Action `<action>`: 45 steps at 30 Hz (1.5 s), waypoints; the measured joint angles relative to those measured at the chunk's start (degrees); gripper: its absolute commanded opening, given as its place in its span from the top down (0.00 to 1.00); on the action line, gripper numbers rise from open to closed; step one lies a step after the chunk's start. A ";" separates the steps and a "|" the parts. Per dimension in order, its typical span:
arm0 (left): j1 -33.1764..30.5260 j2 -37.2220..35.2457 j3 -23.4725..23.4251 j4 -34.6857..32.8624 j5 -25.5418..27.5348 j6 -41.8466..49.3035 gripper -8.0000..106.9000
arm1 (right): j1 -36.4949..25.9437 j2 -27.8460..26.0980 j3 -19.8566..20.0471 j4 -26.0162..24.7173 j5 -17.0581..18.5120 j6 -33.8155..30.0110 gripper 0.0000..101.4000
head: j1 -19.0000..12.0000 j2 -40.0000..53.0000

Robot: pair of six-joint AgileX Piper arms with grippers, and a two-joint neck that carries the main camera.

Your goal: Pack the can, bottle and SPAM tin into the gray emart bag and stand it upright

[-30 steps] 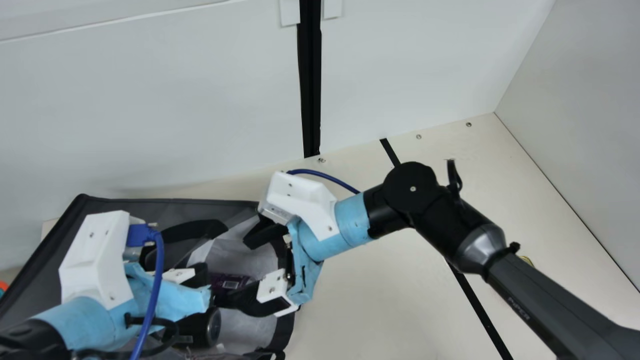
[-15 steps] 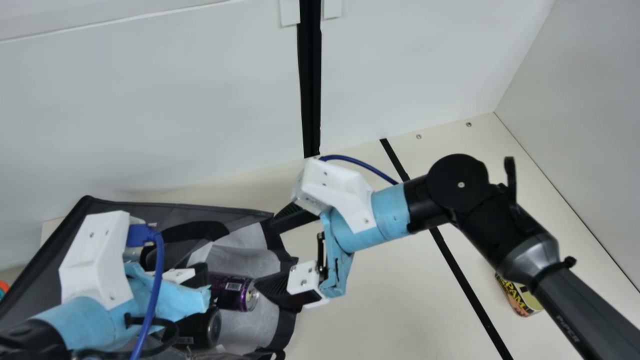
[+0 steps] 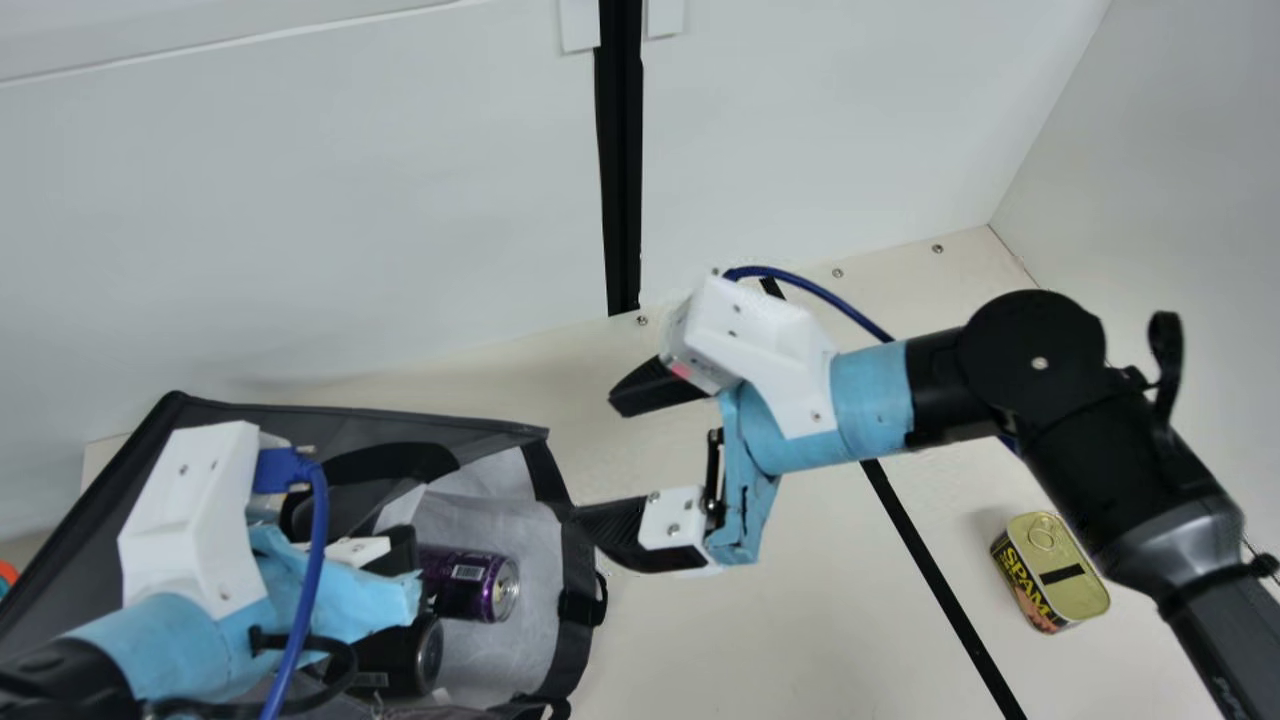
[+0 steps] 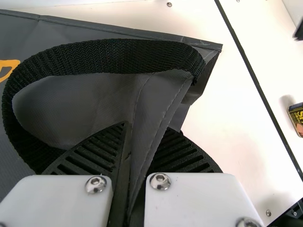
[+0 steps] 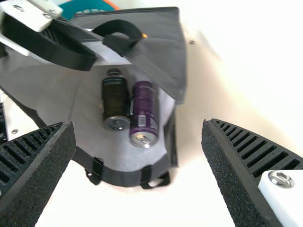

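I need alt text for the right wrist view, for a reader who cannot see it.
A gray bag lies on its side, its mouth open, with a dark bottle and a purple can side by side inside. The left gripper pinches the bag's fabric, while the right gripper, open and holding nothing, is in the foreground.

Left gripper (image 3: 400, 555) is clamping an edge of the gray emart bag (image 3: 390, 420), fingers closing around the fabric. Right gripper (image 3: 596, 458) is hanging just beside the bag's opening, fingers spreading wide, its arm (image 3: 1110, 460) bending away from the bag.
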State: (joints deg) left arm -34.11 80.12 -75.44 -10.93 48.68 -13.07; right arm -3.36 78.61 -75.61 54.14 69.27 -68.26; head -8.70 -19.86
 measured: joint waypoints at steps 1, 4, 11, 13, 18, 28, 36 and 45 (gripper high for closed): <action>0.00 0.00 0.00 0.00 0.00 0.00 1.00 | -0.64 -0.44 0.00 -0.27 0.08 0.18 0.06 | 0.00 0.00; 0.00 0.00 0.00 0.00 0.00 0.00 1.00 | -2.57 -1.78 0.00 -1.25 0.08 0.64 0.06 | 0.00 -0.09; 0.00 0.00 0.00 0.00 0.00 0.00 1.00 | -7.62 -5.16 0.10 -3.09 0.22 2.27 0.06 | 0.00 -0.09; 0.00 0.00 0.00 0.00 0.00 0.00 1.00 | -9.02 -6.03 0.10 -4.15 0.29 2.86 0.06 | 0.00 0.00; 0.00 0.00 0.00 0.00 0.00 0.00 1.00 | -12.51 -8.35 -0.02 -6.29 0.35 4.47 0.06 | 0.00 0.00; 0.00 0.00 0.00 0.00 0.00 0.00 1.00 | -18.63 -13.57 -0.20 -13.17 0.05 8.26 0.06 | 0.00 -0.09; 0.00 0.00 0.00 0.00 0.00 0.00 1.00 | -23.08 -17.47 -0.13 -19.83 0.79 8.81 0.06 | 0.00 0.00; 0.00 0.00 0.00 0.00 0.00 0.00 1.00 | -25.86 -21.55 0.28 -29.04 0.80 10.21 0.06 | 0.00 0.00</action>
State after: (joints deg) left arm -34.11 80.12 -75.44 -10.93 48.68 -13.07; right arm -29.22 57.06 -75.33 25.09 70.07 -58.05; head -8.70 -19.86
